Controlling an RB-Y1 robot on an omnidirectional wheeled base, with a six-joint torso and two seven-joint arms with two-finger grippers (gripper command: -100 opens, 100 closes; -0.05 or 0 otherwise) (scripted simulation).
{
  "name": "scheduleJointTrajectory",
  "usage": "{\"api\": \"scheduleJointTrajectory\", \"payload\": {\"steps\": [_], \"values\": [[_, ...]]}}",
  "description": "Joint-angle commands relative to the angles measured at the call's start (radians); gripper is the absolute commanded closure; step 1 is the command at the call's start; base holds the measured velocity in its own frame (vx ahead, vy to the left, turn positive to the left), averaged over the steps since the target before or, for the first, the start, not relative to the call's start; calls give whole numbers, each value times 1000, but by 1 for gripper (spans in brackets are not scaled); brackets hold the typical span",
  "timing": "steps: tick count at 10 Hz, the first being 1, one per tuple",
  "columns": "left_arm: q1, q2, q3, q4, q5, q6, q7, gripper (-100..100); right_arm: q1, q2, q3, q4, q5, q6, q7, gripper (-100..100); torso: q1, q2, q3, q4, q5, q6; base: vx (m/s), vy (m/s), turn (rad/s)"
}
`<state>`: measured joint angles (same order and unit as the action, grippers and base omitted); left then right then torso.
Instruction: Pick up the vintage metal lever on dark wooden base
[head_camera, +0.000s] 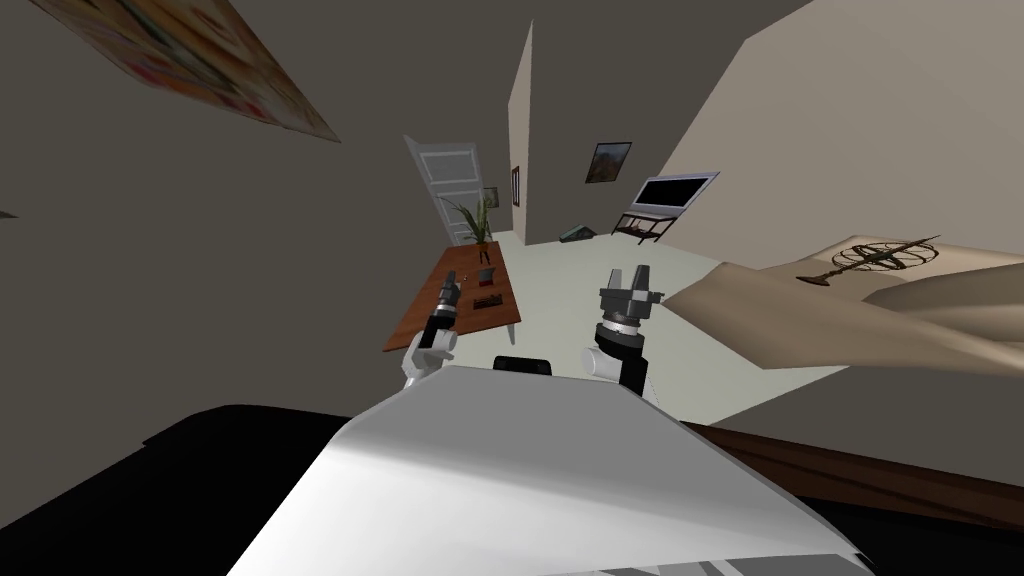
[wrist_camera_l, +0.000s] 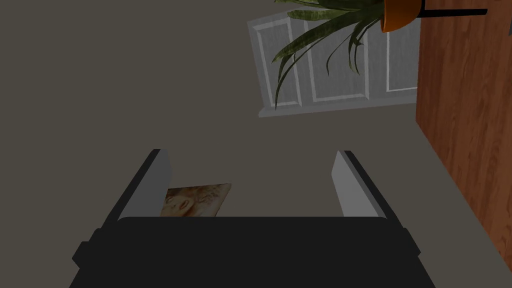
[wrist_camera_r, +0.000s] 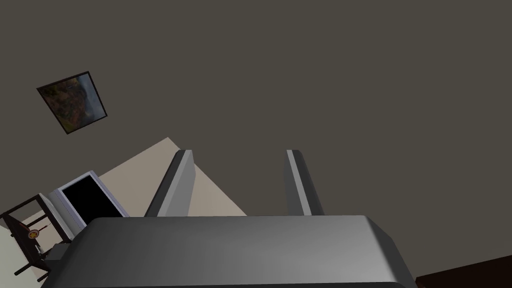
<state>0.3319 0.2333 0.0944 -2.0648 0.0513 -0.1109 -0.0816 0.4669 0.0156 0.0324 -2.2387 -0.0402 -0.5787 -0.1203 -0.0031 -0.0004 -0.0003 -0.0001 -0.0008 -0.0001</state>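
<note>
A reddish-brown table (head_camera: 437, 300) stands ahead on my left. On it lies a small dark flat-based object (head_camera: 488, 300), too small to make out, which may be the lever on its base. A grey cup-like piece (head_camera: 487, 274) stands just beyond it. My left gripper (head_camera: 451, 284) hangs over the table's near half, to the left of the dark object. Its fingers (wrist_camera_l: 159, 180) stand open with nothing between them, the gripper (wrist_camera_l: 250, 155) looking past the table's edge (wrist_camera_l: 465, 125). My right gripper (head_camera: 628, 277) is raised over the floor, open and empty (wrist_camera_r: 237, 152).
A potted plant (head_camera: 480, 222) stands at the table's far end, before a white door (head_camera: 447, 185). A television on a dark stand (head_camera: 668, 196) sits at the far right wall. A broad beige surface (head_camera: 850, 320) with a metal ornament (head_camera: 880, 255) lies to my right.
</note>
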Motion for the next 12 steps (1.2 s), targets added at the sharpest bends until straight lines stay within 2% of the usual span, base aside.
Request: {"api": "scheduleJointTrajectory", "payload": {"steps": [1,2,3,4,5,6,7,8,9,10,11,12], "values": [[-24,23,14,39,17,50,9,-100,0,0,0,0,0,0,0,0,0,0,0,0,0,0,11,-52,-86],[-24,23,14,39,17,69,9,-100,0,0,0,0,0,0,0,0,0,0,0,0,0,0,9,-41,-33],[-54,45,29,82,33,97,18,-100,0,0,0,0,0,0,0,0,0,0,0,0,0,0,13,-54,-84],[-54,45,29,84,33,124,18,-100,0,0,0,0,0,0,0,0,0,0,0,0,0,0,8,-46,-31],[-85,67,44,127,49,155,28,-100,0,0,0,0,0,0,0,0,0,0,0,0,0,0,2,-58,-70],[-85,67,44,130,49,181,28,-100,0,0,0,0,0,0,0,0,0,0,0,0,0,0,3,-48,-47],[-117,90,60,176,66,212,37,-100,0,0,0,0,0,0,0,0,0,0,0,0,0,0,10,-56,-71],[-117,90,60,179,66,239,37,-100,0,0,0,0,0,0,0,0,0,0,0,0,0,0,9,-46,-51],[-151,112,75,220,83,269,46,-100,0,0,0,0,0,0,0,0,0,0,0,0,0,0,-1,-45,-105],[-151,112,75,229,83,297,46,-100,0,0,0,0,0,0,0,0,0,0,0,0,0,0,2,-33,-41],[-185,134,91,259,100,327,54,-100,0,0,0,0,0,0,0,0,1,1,0,0,0,0,6,-55,-94],[-185,134,91,281,100,356,54,-100,0,0,0,0,0,0,0,0,0,0,0,0,0,0,8,-44,-39]]}}
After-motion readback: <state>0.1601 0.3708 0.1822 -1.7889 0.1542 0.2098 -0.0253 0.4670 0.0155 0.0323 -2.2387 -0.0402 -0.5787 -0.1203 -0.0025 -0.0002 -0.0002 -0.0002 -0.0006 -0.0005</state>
